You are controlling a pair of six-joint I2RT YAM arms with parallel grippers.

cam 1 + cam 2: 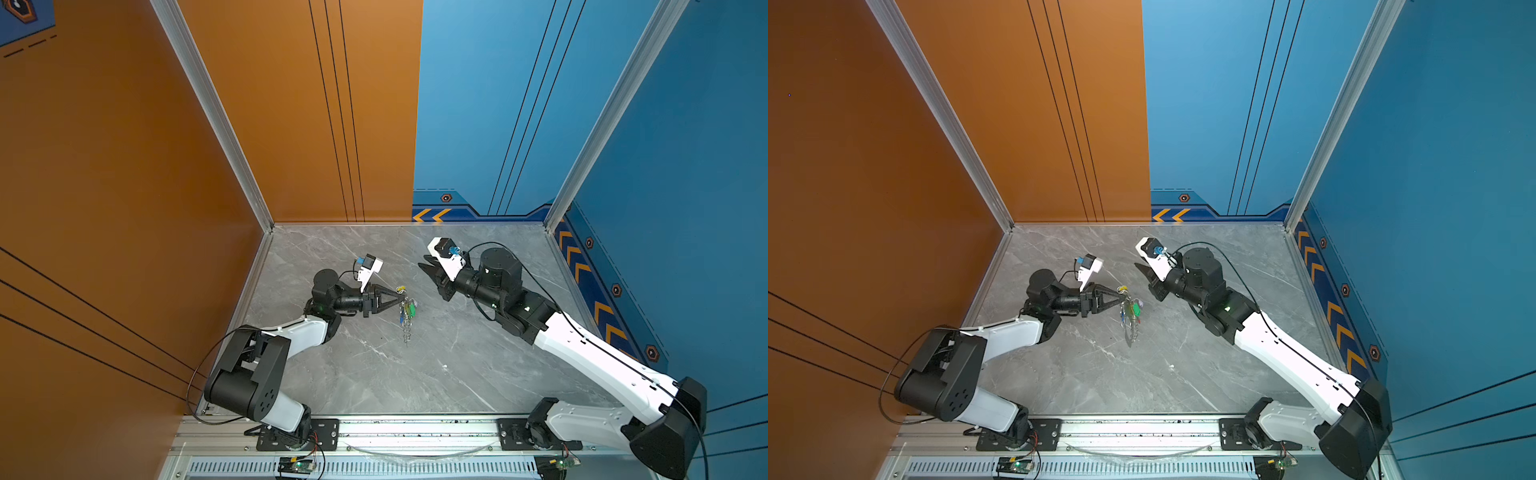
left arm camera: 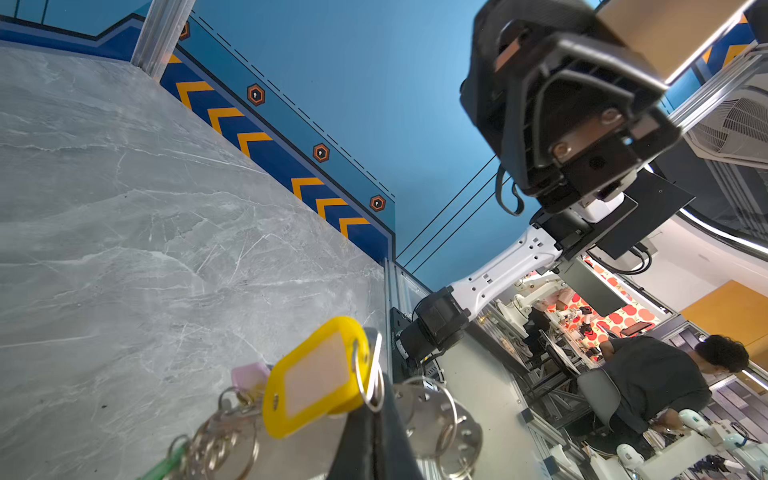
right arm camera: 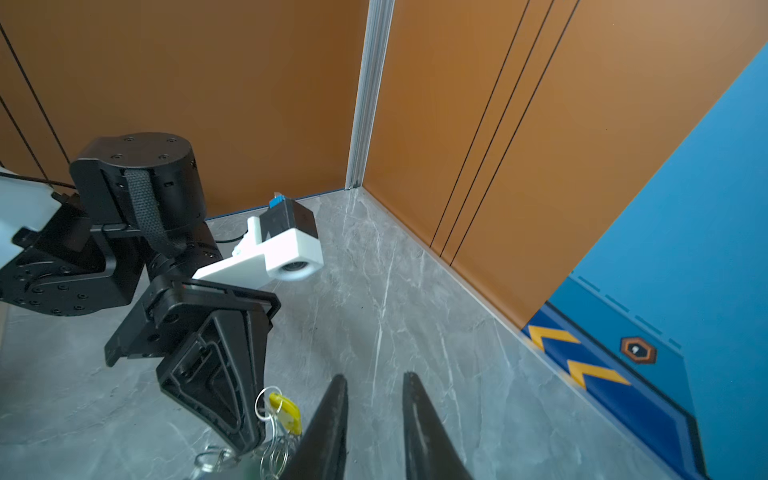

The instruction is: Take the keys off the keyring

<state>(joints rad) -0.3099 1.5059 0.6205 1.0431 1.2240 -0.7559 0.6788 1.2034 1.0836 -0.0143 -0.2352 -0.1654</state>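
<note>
My left gripper (image 1: 400, 293) is shut on the rim of the keyring (image 1: 406, 328), a flat grey hoop that hangs edge-on from it above the marble table. In the left wrist view the shut gripper (image 2: 376, 415) pinches the keyring (image 2: 440, 415) among its small split rings. The keys (image 1: 410, 309) dangle just under the grip, with a yellow tag (image 2: 316, 374), a pink tag (image 2: 249, 374) and a green tag (image 2: 162, 469). My right gripper (image 1: 428, 266) hovers to the right of the bunch and apart from it. Nothing lies between its open fingers (image 3: 338, 386). The yellow tag (image 3: 286, 409) shows beside them.
The grey marble table (image 1: 457, 365) is boxed in by an orange wall (image 1: 124, 208) on the left and blue walls (image 1: 685, 208) behind and to the right. An aluminium rail (image 1: 415, 428) with both arm bases runs along the front edge.
</note>
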